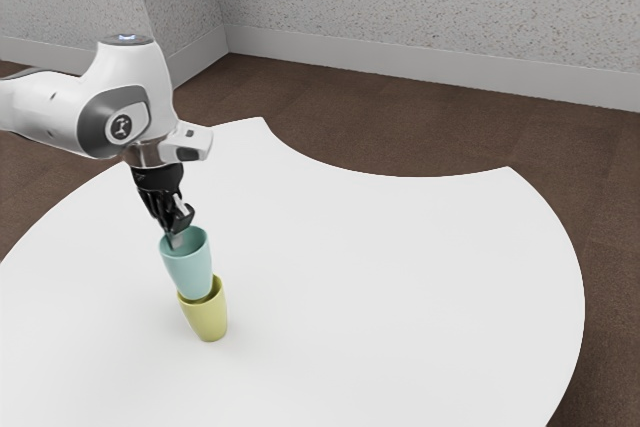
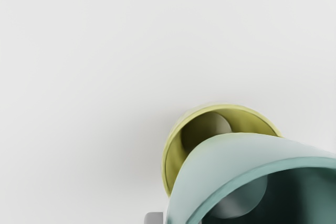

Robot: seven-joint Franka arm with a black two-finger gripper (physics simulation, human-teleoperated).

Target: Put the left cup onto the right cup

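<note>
A teal cup (image 1: 188, 265) stands tilted with its base inside the mouth of a yellow-green cup (image 1: 205, 317), which rests upright on the round white table (image 1: 400, 277) at the exterior view's left. My gripper (image 1: 177, 227) comes down from above and is shut on the teal cup's rim, with one finger reaching inside the cup. In the wrist view the teal cup (image 2: 247, 161) looms just under my hand and partly covers the open mouth of the yellow-green cup (image 2: 176, 150) below it.
The white tabletop (image 2: 105, 77) spreads out around the cups. Its far edge has a curved notch (image 1: 380, 162). Brown floor (image 1: 420, 117) and grey walls lie beyond.
</note>
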